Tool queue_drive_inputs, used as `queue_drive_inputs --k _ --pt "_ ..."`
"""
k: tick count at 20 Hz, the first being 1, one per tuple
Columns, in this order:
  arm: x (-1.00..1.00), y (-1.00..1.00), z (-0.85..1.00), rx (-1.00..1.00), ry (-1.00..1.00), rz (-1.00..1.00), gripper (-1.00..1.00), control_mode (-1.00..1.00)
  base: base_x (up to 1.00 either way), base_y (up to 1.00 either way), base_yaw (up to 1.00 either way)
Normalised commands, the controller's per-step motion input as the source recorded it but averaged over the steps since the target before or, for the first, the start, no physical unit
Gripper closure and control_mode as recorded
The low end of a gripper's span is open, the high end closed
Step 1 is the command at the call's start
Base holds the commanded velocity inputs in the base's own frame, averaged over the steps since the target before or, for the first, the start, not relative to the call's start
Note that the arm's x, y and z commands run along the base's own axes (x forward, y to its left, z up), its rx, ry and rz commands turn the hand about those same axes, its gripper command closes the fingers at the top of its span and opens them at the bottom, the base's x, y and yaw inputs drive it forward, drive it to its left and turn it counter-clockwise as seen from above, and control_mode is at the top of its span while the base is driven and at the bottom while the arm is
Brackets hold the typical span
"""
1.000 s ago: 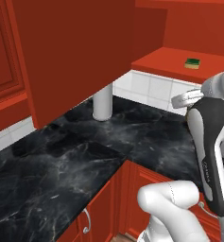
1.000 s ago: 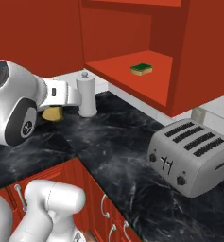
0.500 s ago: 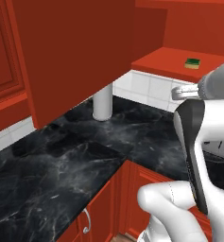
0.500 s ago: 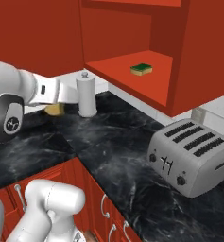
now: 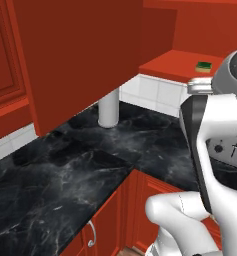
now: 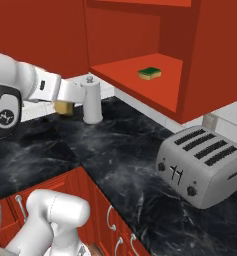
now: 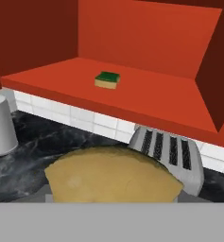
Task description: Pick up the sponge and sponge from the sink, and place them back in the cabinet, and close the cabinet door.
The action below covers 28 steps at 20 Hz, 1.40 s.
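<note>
Tan sponge (image 7: 114, 176) is clamped in the closed gripper (image 6: 65, 106) beside the white canister (image 6: 92, 100) — green sponge (image 6: 149, 73) is lying on the cabinet (image 6: 135, 70) shelf.

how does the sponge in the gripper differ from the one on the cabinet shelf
The held sponge is tan-yellow with a dark green layer on its far side; the shelf sponge has a dark green top over a yellow base. The held sponge hangs in the gripper above the counter; the shelf sponge lies flat in the open cabinet. Both are small blocks.
</note>
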Motion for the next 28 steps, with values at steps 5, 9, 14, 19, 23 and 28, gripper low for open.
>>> queue_drive_inputs --k 5,9,14,19,23,28 --pt "0.00 -0.29 0.06 0.00 0.00 -0.07 1.00 -1.00 0.00 0.00 0.00" --pt "0.01 -0.26 0.00 0.00 -0.01 -0.03 1.00 -1.00 0.00 0.00 0.00" --pt "0.05 -0.26 0.00 0.00 -0.01 -0.01 1.00 -1.00 0.00 0.00 0.00" --pt "0.12 -0.24 0.00 0.00 -0.01 0.00 1.00 -1.00 0.00 0.00 0.00" --pt "0.18 -0.12 0.00 0.00 -0.02 0.00 1.00 -1.00 0.00 0.00 0.00" --pt "0.42 -0.04 0.00 0.00 -0.01 0.00 1.00 -1.00 0.00 0.00 0.00"
